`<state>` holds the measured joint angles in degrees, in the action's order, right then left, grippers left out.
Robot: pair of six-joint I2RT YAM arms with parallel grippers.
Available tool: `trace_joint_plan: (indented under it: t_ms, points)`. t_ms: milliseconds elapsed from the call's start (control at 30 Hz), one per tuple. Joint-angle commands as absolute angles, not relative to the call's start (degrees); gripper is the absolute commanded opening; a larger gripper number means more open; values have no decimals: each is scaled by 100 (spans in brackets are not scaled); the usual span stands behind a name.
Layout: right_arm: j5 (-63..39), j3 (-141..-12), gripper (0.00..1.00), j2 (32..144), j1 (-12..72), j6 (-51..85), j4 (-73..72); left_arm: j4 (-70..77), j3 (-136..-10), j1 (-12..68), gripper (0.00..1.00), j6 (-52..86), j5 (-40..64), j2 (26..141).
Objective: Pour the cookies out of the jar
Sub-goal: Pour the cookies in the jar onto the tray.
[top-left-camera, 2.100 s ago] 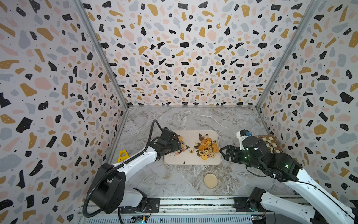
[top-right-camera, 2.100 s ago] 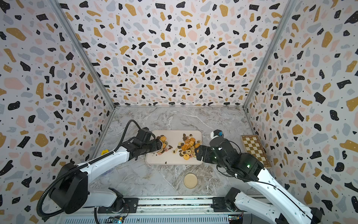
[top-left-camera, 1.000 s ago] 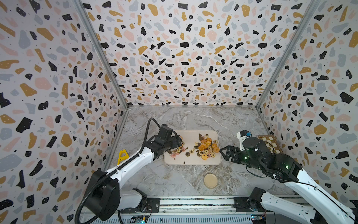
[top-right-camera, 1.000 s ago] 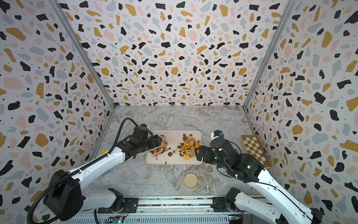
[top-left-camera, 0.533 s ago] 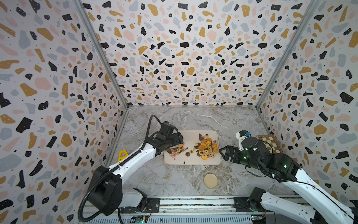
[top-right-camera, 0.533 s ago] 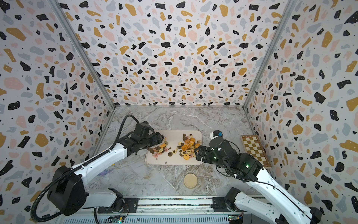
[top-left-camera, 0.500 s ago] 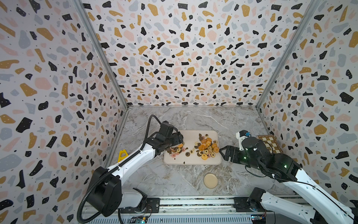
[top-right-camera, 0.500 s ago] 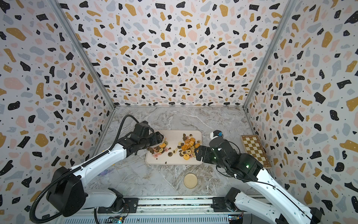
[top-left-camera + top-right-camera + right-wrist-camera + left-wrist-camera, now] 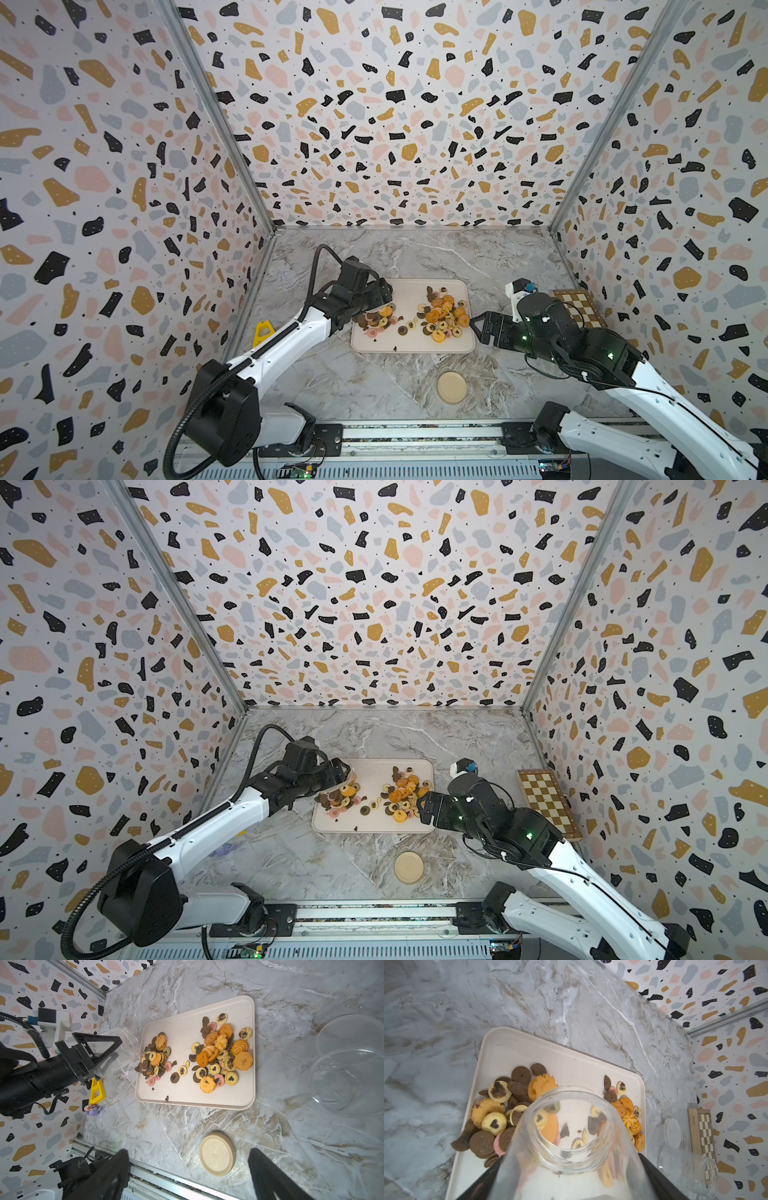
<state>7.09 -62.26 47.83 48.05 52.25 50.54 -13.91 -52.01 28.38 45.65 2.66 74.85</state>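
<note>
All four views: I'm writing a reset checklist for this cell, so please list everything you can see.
table: one, grey marble
tray: one, cream, middle of the table
cookies: many, orange, brown, cream and pink, two heaps on the tray
jar: one, clear, tilted over the tray's left edge
lid: one, beige, on the table, near side of the tray
chessboard: one, brown and cream, by the right wall
second jar: one, clear, standing by the chessboard
yellow piece: one, by the left wall
left gripper: one, black, shut on the jar
right gripper: one, black, open, beside the tray
</note>
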Motion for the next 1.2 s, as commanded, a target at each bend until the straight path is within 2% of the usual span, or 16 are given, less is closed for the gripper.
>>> trace_joint_plan:
  t_ms: [0,367,533,667,833,933,1167]
  points:
    - [768,-6269,92,4707,4790,5210,5059,-1081,-4615,2821,0,4535,317,7223]
    - [859,-6608,92,4850,4790,5114,5153,-453,-4348,2663,0,4902,695,6245]
    - [827,-6714,92,4967,4785,5063,5111,600,-3757,2301,0,5649,1447,6052]
    - [822,-6794,92,4986,4786,5006,5067,989,-3561,2168,0,5668,1731,5859]
    - [572,-6679,93,4783,4781,4880,4708,2727,-2966,1999,0,5797,2348,5387]
    - [323,-6612,93,4641,4781,4816,4361,4145,-2436,1967,0,6179,2331,5204]
    - [-42,-6731,94,4766,4777,4719,4036,6010,-1778,1854,0,6768,2265,5462]
